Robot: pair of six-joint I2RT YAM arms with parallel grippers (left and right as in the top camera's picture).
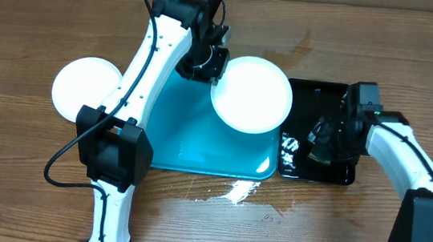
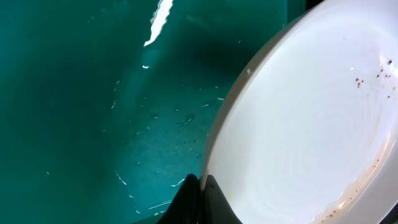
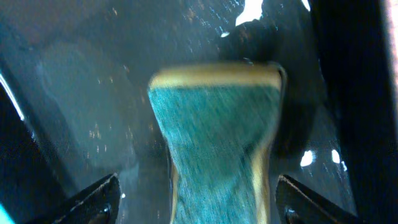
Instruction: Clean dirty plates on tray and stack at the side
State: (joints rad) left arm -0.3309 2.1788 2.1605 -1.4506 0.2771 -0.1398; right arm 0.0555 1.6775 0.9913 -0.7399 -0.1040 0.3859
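Observation:
A white plate (image 1: 251, 95) is held tilted over the back right of the turquoise tray (image 1: 189, 146). My left gripper (image 1: 209, 62) is shut on its left rim. In the left wrist view the black fingers (image 2: 189, 199) pinch the rim of the plate (image 2: 298, 124), which has brown specks near its right edge, with the tray (image 2: 93, 93) below. Another white plate (image 1: 86, 91) lies on the table left of the tray. My right gripper (image 1: 323, 144) is low over the black tray. It stands open astride a green sponge with a yellow edge (image 3: 217, 137), and gaps show on both sides of the sponge.
The narrow black tray (image 1: 324, 96), wet and shiny, lies right of the turquoise tray. A wet smear (image 1: 233, 191) marks the wooden table in front of the trays. My left arm (image 1: 135, 88) crosses above the left side of the turquoise tray.

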